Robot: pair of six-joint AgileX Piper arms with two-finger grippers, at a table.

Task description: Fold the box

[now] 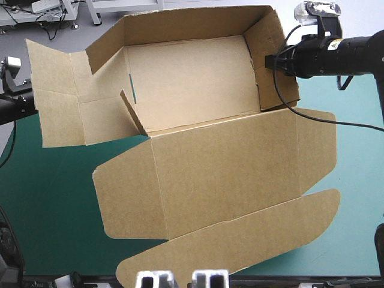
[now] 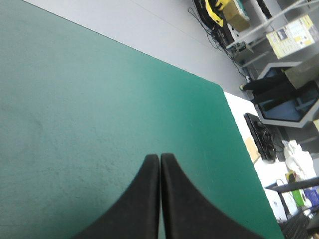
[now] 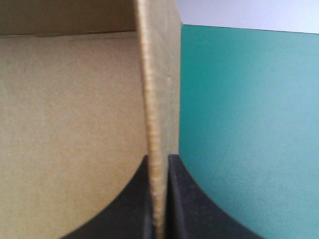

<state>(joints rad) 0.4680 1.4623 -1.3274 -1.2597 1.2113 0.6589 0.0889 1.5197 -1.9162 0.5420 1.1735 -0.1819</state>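
The brown box (image 1: 192,78) lies partly formed on the teal-green cover. Its back wall and right wall (image 1: 273,60) stand up, its left flaps (image 1: 60,102) are spread out, and the lid (image 1: 228,174) lies flat toward the front. My right gripper (image 1: 268,62) is shut on the top edge of the right wall. The right wrist view shows that board edge (image 3: 157,99) running up between the black fingers of the right gripper (image 3: 159,158). My left gripper (image 2: 160,157) is shut with nothing in it, over bare cover at the table's left edge, under the left flaps.
Bare teal-green cover (image 1: 48,198) shows at the front left and along the right side (image 1: 360,198). The table's rounded corner (image 2: 219,87) lies ahead of the left gripper. The lid's curved front flap (image 1: 240,240) reaches almost to the table's near edge.
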